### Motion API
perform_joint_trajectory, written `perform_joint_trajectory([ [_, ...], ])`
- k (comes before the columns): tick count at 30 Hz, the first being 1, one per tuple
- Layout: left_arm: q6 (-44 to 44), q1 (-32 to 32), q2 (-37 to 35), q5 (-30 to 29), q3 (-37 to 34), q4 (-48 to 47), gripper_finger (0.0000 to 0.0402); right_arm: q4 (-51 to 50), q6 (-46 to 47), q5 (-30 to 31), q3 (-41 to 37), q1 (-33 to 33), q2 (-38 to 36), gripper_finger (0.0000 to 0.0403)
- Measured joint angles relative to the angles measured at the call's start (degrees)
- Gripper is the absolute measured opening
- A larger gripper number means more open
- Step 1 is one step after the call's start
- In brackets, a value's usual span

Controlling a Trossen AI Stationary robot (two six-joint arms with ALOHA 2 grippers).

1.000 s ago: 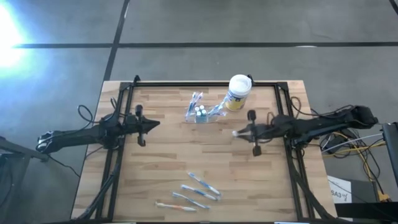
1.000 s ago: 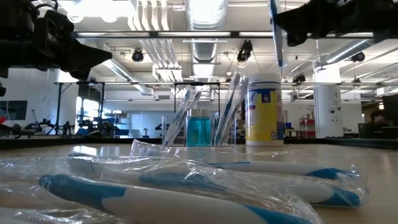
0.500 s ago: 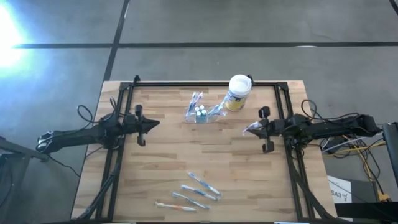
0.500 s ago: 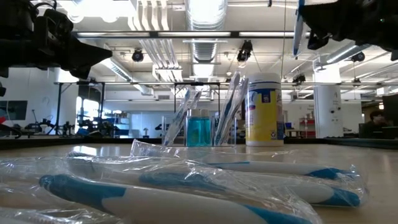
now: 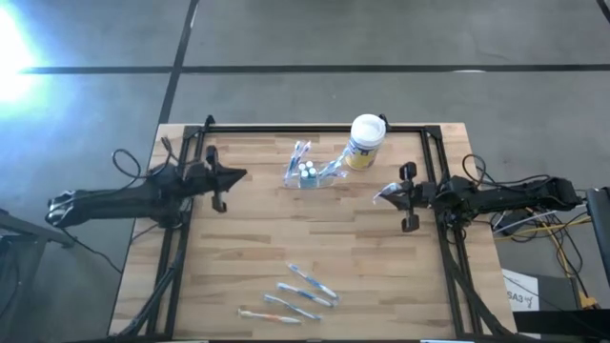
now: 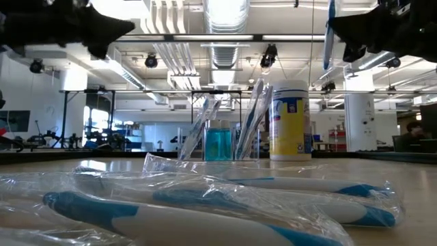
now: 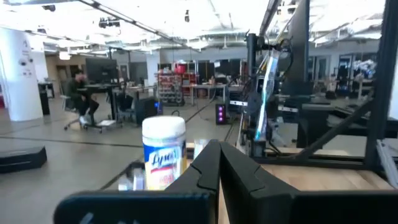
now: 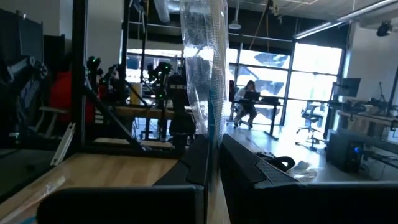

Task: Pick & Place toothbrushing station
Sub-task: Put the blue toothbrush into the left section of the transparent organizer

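Toothbrushing station [image 5: 307, 174] stood on the table [image 5: 248, 248] just beside the white canister [image 5: 365, 140], brushes leaning out of it. From above, my right fingers [image 5: 386, 196] hovered near the canister, pinched shut on a wrapped toothbrush [image 5: 382, 195], probably bound for the station; my left fingers [image 5: 238, 175] were rising shut and empty, well apart from it. At table height, spare wrapped toothbrushes [image 6: 225, 198] lay in front of the station [image 6: 218, 145]. My left wrist showed the canister [image 7: 163, 152] ahead. My right wrist showed the wrapper [image 8: 202, 74] standing upright between my fingers [image 8: 200, 155].
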Motion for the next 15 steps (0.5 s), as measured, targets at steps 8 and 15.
perform_joint_trajectory([
  [8, 1.60, -0.24, 29.85, 3.15, 17.79, 8.37, 0.0010, -0.06, 0.00, -0.09, 0.25, 0.00, 0.26, 0.0022],
  [15, 2.01, -0.95, 51.68, 13.23, 37.25, 8.11, 0.0026, -0.31, -0.02, -0.29, 0.23, 0.00, 0.30, 0.0023],
])
